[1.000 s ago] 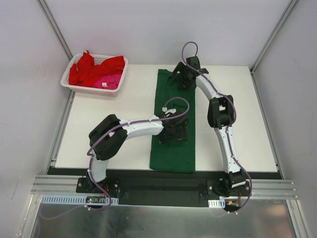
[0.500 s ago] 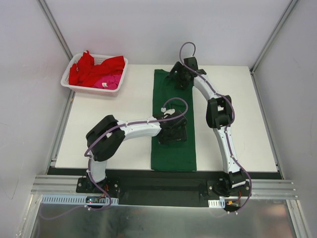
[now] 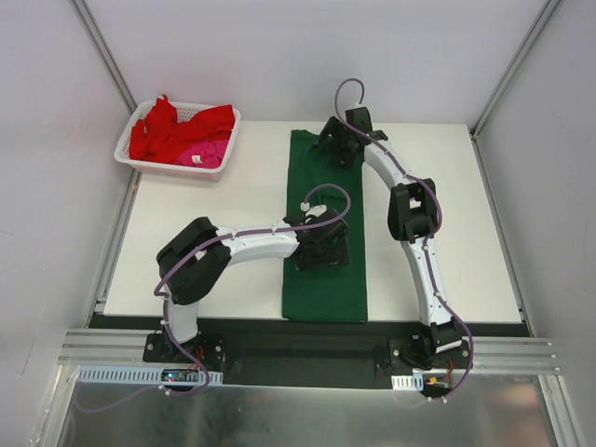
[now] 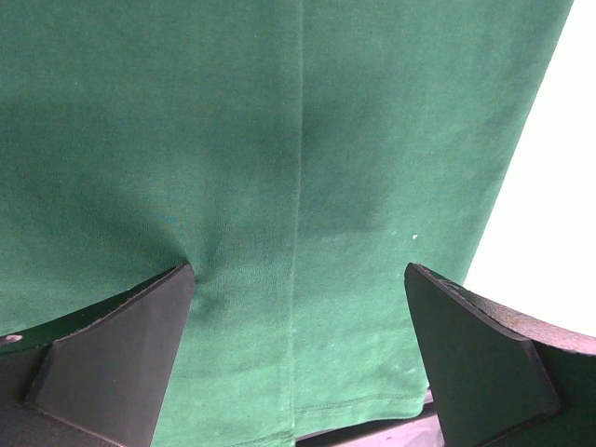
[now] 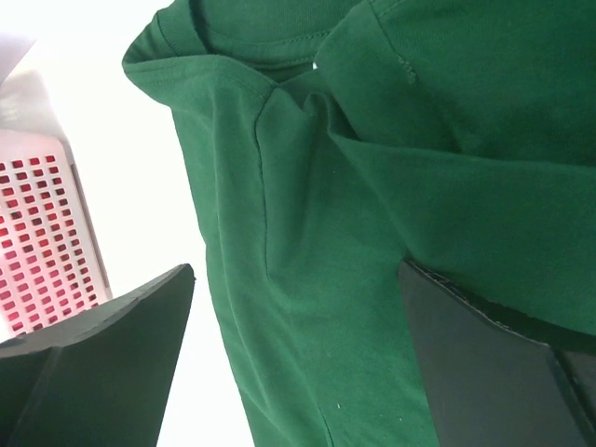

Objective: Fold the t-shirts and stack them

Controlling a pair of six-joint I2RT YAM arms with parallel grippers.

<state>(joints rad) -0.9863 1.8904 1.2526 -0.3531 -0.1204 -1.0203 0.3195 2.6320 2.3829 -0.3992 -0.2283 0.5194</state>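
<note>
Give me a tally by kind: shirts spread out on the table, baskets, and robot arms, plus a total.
Green shirt spread on the table: 1
White basket: 1
Robot arms: 2 (left arm, right arm)
Total: 4
Red cloth and pink cloth in the basket are bunched, so not counted by piece.

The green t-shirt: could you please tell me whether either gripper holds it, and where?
Nothing held: the left gripper is open over the green t-shirt, the right gripper open by its collar.
</note>
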